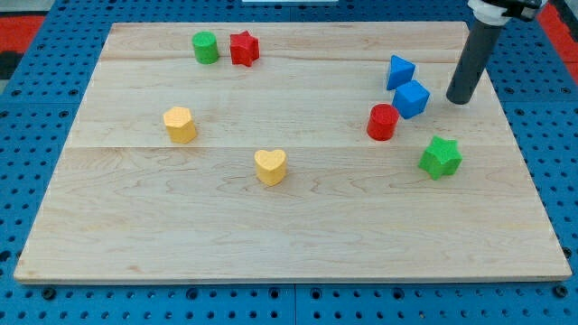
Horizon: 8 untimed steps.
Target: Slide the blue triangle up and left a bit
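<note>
Tip staged right of the blue pair

My tip [460,99] is set just right of the blue cube [412,98]; the blue triangle [400,71] lies touching it, up-left, on the worktop [298,226]. No gripper is fitted, so nothing is grasped.

Dark rod near-upright, upper right of view, my tip [460,99] down

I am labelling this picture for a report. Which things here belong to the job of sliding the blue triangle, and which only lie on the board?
Belong to the job:
- blue triangle
- my tip, at the view's right of the blue blocks, touching none

Only lying about:
- blue cube
- red cylinder
- green star
- red star
- green cylinder
- yellow heart
- yellow block
</note>
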Tool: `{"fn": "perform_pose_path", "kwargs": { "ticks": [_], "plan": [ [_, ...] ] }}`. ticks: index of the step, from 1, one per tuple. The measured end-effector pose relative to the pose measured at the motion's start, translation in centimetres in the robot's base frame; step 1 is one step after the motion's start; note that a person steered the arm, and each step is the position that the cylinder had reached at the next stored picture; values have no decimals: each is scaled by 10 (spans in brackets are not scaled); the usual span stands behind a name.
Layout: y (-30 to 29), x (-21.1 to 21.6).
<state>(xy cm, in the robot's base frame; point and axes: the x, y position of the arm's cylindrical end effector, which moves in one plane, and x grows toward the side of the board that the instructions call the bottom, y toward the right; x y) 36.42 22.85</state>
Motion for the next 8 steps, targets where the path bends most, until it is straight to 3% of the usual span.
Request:
{"fn": "perform_pose_path", "kwargs": {
  "ticks": [4, 6, 8],
  "plan": [
    [-17, -6],
    [-25, -35],
    [-69, -67]
  ]
}}
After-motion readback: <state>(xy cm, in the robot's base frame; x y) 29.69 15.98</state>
